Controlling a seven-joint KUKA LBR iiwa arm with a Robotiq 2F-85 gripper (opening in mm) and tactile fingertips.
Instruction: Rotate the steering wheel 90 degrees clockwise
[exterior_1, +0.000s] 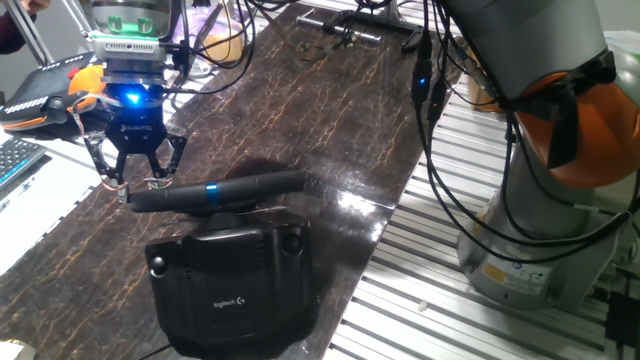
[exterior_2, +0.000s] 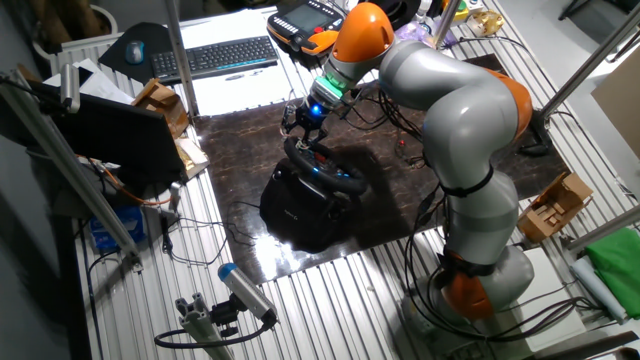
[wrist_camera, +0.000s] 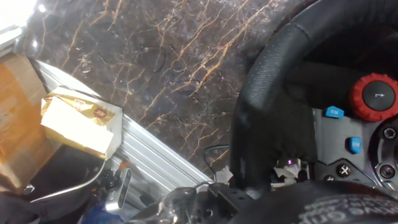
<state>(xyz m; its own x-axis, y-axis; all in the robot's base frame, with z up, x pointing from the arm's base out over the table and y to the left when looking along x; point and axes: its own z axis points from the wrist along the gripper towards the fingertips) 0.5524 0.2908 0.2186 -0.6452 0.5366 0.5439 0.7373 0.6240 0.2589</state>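
From my hand view the steering wheel (wrist_camera: 267, 93) rim fills the right half of the frame, above its Logitech base (exterior_1: 235, 285) on the marble table (exterior_1: 330, 110). My gripper (exterior_1: 134, 184) straddles the rim's far end; whether it's clenched I can't tell. Grasp step, I judge; next, swing clockwise along the rim's arc.

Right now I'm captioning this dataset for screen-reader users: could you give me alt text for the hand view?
Close-up of the black steering wheel rim curving past the camera, with a red dial and blue buttons on its hub. Behind lies the dark marble-patterned table, with a small yellow box beyond its metal edge.
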